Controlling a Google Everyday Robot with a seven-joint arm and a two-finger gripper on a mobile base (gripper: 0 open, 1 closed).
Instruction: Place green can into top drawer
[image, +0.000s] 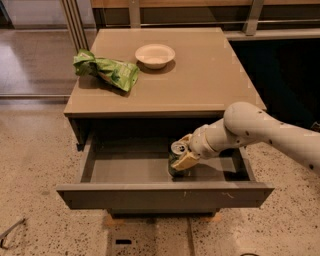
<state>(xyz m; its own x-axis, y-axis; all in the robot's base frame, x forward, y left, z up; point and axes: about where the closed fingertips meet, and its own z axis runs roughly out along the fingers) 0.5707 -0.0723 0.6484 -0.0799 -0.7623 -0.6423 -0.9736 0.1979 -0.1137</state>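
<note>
The top drawer (165, 196) is pulled open under the cabinet top, its flat grey-brown front panel towards me. The green can (177, 161) stands upright inside it, right of the middle, its silver top showing. My gripper (183, 154) reaches in from the right on a white arm and is shut on the can, one tan finger (186, 161) across its front. The can's base is at or just above the drawer floor; I cannot tell which.
On the cabinet top (210, 85) lie a bright green snack bag (106, 70) at the left and a white bowl (155, 55) at the back middle. My white arm (265, 132) crosses the drawer's right side. Speckled floor surrounds the cabinet.
</note>
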